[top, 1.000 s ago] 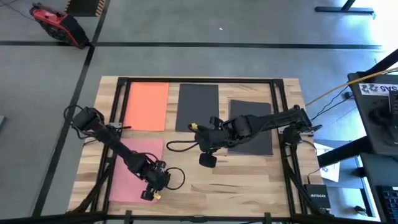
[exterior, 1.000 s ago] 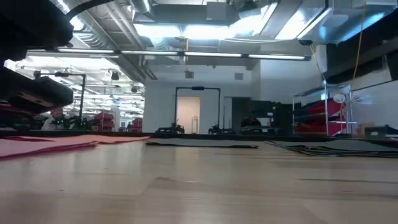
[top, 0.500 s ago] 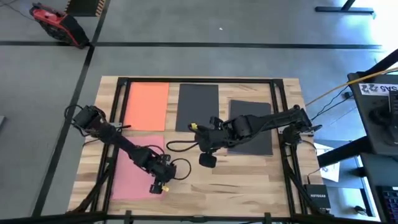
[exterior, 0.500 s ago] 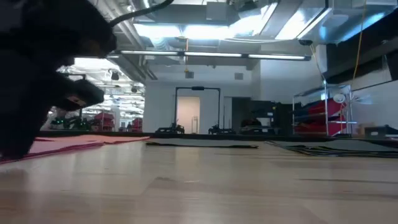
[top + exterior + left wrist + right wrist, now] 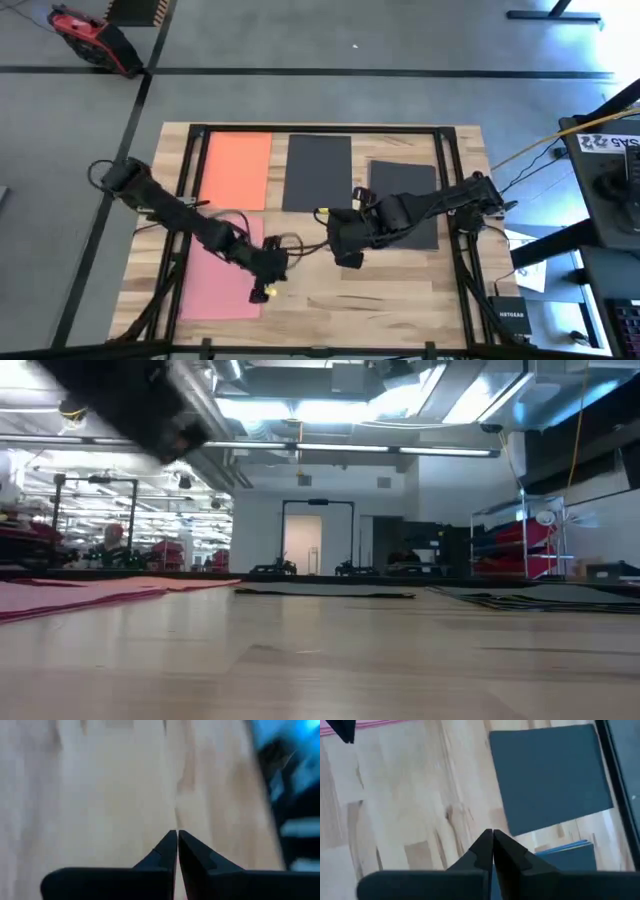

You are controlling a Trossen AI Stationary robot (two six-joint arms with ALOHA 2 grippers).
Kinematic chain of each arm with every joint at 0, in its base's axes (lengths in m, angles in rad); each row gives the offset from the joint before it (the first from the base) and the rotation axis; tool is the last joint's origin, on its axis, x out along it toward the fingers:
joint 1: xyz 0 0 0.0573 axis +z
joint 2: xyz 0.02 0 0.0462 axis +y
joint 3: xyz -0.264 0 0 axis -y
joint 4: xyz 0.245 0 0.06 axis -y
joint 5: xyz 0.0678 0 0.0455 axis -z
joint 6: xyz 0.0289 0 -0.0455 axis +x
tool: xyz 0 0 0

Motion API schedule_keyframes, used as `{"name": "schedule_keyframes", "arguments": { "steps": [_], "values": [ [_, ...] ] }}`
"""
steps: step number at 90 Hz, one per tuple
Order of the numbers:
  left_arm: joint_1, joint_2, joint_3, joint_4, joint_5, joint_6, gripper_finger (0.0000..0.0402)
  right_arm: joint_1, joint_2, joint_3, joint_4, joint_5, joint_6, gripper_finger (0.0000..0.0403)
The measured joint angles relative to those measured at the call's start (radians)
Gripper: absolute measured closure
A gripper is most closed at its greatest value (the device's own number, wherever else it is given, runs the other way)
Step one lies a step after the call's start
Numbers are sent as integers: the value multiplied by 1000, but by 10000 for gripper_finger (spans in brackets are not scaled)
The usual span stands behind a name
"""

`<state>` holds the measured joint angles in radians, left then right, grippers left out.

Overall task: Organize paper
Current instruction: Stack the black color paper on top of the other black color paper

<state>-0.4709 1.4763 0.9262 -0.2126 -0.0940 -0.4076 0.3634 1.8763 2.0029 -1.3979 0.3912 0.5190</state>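
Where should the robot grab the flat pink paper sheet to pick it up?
Probably at the flat pink paper sheet's edge beside the shut left gripper. It lies flat on the wooden table, so nothing sticks up; coming from the bare-wood side looks easiest.

— Where do the 4 cameras sit?
— 1 hangs overhead, straight down on the table [image 5: 400, 290]; 1 skims level across it. 2 ride the wrists, close above the wood. Overhead and right wrist share the black sheet [image 5: 547, 775].

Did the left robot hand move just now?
Yes. The left gripper slid off the pink paper toward the table's middle, onto bare wood past that sheet's right edge.
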Motion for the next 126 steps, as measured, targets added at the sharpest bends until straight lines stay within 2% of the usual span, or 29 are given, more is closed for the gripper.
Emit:
{"name": "schedule_keyframes", "arguments": {
  "steps": [17, 40, 54, 65, 77, 88, 108, 126],
  "values": [
    [67, -158, -81, 170, 15, -20, 402, 33, -149, -259, 223, 15, 57, 403],
    [143, -323, -208, 424, 39, -81, 402, 38, -469, -814, 698, -18, 163, 403],
    [189, -387, -311, 656, 7, -146, 402, 36, -629, -1082, 768, -77, 277, 403],
    [219, -417, -413, 905, -38, -167, 402, 36, -677, -1234, 819, -153, 370, 401],
    [243, -437, -509, 1085, -110, -175, 402, 36, -659, -1312, 882, -211, 392, 383],
    [260, -441, -571, 1078, -173, -215, 402, 35, -615, -1323, 916, -222, 329, 337],
    [315, -442, -634, 1013, -180, -273, 402, 35, -501, -1323, 976, -214, 180, 250],
    [357, -442, -653, 999, -168, -287, 402, 35, -400, -1316, 1015, -171, 129, 225]
  ]
}}
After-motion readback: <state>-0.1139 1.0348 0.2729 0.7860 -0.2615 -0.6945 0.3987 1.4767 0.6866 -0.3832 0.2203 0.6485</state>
